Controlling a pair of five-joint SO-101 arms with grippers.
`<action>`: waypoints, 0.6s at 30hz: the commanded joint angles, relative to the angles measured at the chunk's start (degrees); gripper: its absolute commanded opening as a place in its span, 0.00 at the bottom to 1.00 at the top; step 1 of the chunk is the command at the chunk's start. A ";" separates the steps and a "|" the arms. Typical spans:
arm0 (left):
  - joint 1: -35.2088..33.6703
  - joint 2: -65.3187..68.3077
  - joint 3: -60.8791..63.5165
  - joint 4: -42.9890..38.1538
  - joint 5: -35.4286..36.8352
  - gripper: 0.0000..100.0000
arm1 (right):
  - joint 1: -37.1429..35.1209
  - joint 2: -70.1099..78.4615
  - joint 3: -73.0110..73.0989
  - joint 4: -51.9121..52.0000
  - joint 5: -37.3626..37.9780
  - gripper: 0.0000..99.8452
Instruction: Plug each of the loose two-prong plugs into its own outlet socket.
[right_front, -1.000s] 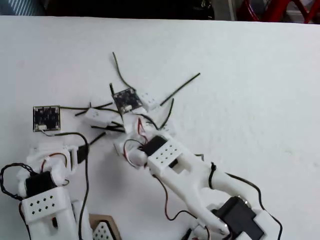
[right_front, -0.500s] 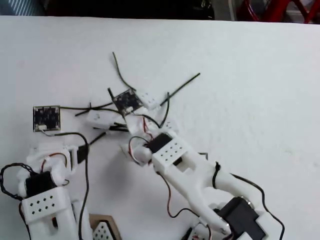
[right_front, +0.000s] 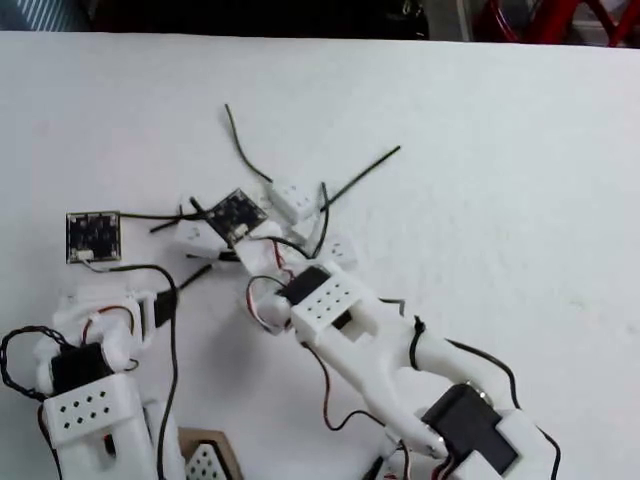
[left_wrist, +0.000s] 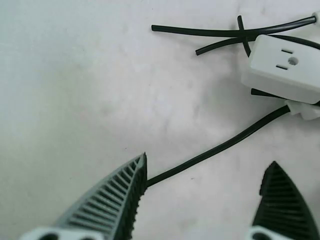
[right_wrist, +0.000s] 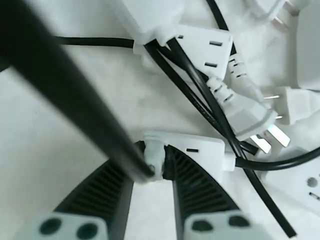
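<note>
Left wrist view, one outlet (left_wrist: 282, 62), two fingers (left_wrist: 115, 200)

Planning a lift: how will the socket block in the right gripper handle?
Socket block looks rigid, light plastic: likely lifts easily. Pinched at its narrow neck, it may swivel. Black cords lying across it would probably drag along.

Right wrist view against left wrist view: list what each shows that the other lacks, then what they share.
Right wrist, not left: the right gripper shut on a socket at its cable end, and a two-prong plug with bare prongs. Left wrist, not right: the left gripper, fingers open, a cable running between them. Both: white sockets, black cables, the table.
</note>
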 joint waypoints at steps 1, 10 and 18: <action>-0.66 -0.92 -0.26 -1.05 0.44 0.35 | -1.27 1.63 0.26 1.54 1.41 0.02; -0.66 -0.92 -0.26 -1.05 0.44 0.35 | -2.59 2.15 1.32 1.36 5.45 0.02; -0.57 -0.92 0.70 -2.29 0.44 0.35 | -3.65 0.92 0.88 4.53 7.30 0.02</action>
